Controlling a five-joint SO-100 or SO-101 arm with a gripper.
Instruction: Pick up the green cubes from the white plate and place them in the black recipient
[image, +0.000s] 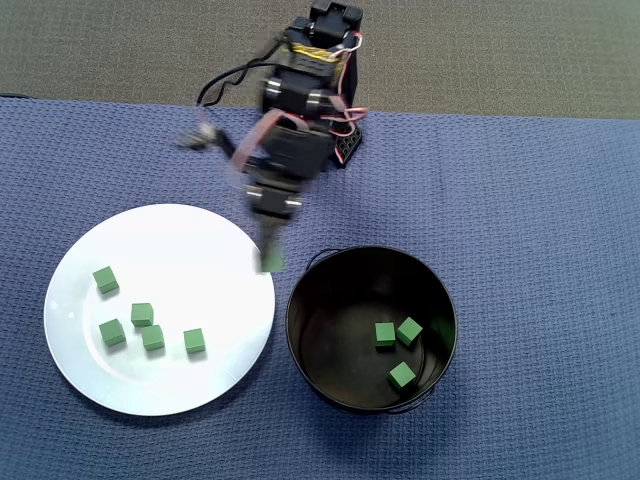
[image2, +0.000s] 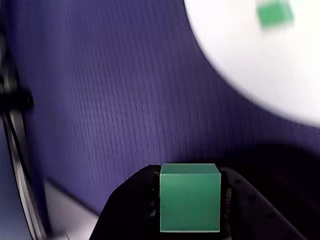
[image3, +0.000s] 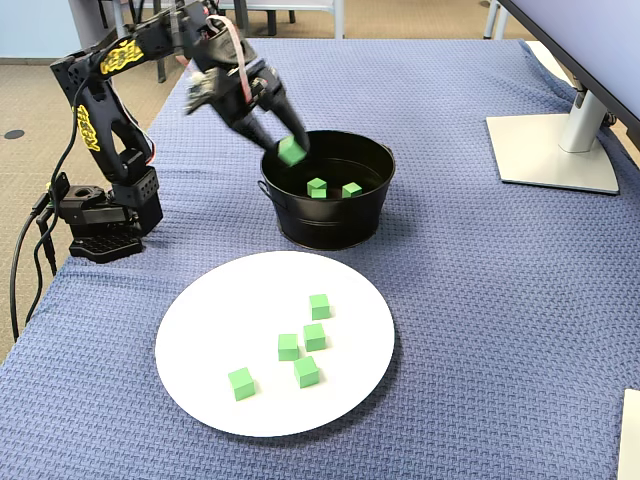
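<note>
Because the cube (image2: 190, 197) sits squarely between the two dark fingers in the wrist view, the gripper (image3: 291, 149) is clenched on it, carried well above the cloth so that it clears the tall wall of the black recipient (image: 300, 345). In the overhead view it hangs over the gap between the white plate (image: 170, 250) and the recipient's near rim, apparently mid-transfer and not yet over the opening. Three green cubes (image: 385, 334) already lie inside the recipient, and five (image3: 315, 337) remain loosely clustered on the plate, so roughly half the job looks outstanding.
</note>
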